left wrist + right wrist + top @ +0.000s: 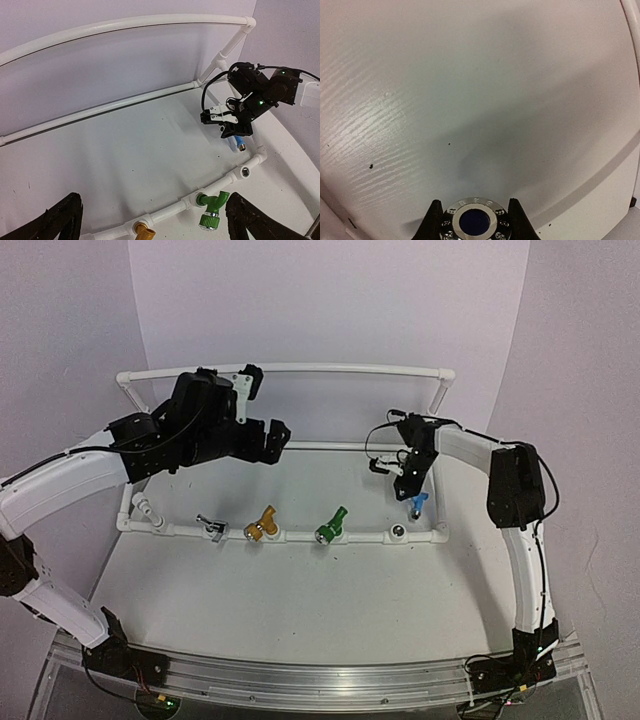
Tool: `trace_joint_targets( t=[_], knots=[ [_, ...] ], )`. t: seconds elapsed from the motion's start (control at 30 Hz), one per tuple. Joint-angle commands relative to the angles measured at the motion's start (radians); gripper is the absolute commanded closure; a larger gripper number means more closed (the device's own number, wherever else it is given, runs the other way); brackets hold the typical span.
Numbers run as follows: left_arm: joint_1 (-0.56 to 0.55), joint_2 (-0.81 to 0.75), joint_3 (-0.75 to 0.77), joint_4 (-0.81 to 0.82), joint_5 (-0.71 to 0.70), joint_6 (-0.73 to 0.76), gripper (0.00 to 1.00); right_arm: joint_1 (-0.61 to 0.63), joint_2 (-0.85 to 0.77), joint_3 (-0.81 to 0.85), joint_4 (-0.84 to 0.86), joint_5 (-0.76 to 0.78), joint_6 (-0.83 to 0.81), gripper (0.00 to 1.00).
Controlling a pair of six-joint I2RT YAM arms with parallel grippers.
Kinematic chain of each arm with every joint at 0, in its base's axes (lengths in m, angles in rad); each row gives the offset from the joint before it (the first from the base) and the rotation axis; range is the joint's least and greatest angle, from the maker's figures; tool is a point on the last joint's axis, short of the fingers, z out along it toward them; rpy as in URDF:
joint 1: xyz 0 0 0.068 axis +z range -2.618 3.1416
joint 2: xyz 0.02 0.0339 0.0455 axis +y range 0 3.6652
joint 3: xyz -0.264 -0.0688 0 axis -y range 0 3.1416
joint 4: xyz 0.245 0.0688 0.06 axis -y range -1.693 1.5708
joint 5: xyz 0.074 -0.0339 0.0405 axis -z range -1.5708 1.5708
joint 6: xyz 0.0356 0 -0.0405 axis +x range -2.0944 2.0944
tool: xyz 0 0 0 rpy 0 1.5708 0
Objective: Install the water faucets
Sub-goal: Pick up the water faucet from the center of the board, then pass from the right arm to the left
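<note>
Water faucets are being shown in four colours. Three are being carried by the front rail of the white pipe frame (340, 368): the silver faucet (211, 527), the yellow faucet (262, 526) and the green faucet (332, 524). In the top view they are being lined up from 9 o'clock toward 3 o'clock, each seated in its own fitting on the rail. The yellow and green nozzles are being pointed toward 7 o'clock, off the rail and over the white surface (300, 600). At 3 o'clock of the green one, an open fitting (399, 532) is sitting on the same rail, its round mouth showing.

The blue faucet (418, 503) is being gripped by the right claw (474, 220), whose two fingers are being clenched on either side of its body. It is being held just at 1 o'clock of the open fitting, near it but apart from the rail. In the right wrist view its metallic nozzle ring is being turned toward the camera, with the surface behind it. Whether it is touching the surface cannot be told.

The left claw (263, 407) is being held released, its fingers spread wide with nothing between them. It is being held at 11 o'clock of the scene, above the rear part of the frame and well apart from all four faucets.
</note>
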Motion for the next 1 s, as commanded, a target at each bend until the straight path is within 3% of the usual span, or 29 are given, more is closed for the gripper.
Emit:
trace_joint_targets(
  t=[0.0, 0.1, 0.27, 0.33, 0.43, 0.57, 0.73, 0.97],
  knots=[
    [0.025, 0.011, 0.047, 0.02, 0.032, -0.029, 0.0, 0.016, -0.02, 0.117, -0.036, -0.088, 0.11, 1.0],
    [0.04, 0.011, 0.045, 0.028, 0.071, -0.058, 0.0, 0.016, -0.08, 0.162, -0.043, -0.203, 0.185, 1.0],
    [0.048, 0.005, 0.037, 0.063, 0.155, -0.056, 0.0, 0.015, -0.262, 0.157, -0.05, -0.529, 0.283, 1.0],
    [0.05, -0.003, 0.037, 0.077, 0.218, -0.055, 0.0, 0.021, -0.337, 0.147, 0.021, -0.567, 0.446, 1.0],
    [0.051, 0.001, 0.048, 0.081, 0.307, -0.054, 0.0, 0.038, -0.395, 0.167, 0.099, -0.494, 0.68, 1.0],
    [0.051, 0.057, 0.094, 0.061, 0.428, -0.054, 0.03, 0.103, -0.438, 0.177, 0.105, -0.304, 0.836, 1.0],
    [0.051, 0.136, 0.157, 0.121, 0.509, -0.083, 0.08, 0.216, -0.488, 0.139, 0.102, -0.135, 0.904, 1.0],
    [0.04, 0.208, 0.178, 0.218, 0.664, -0.107, 0.16, 0.295, -0.492, 0.132, 0.109, -0.063, 0.94, 1.0]
  ],
)
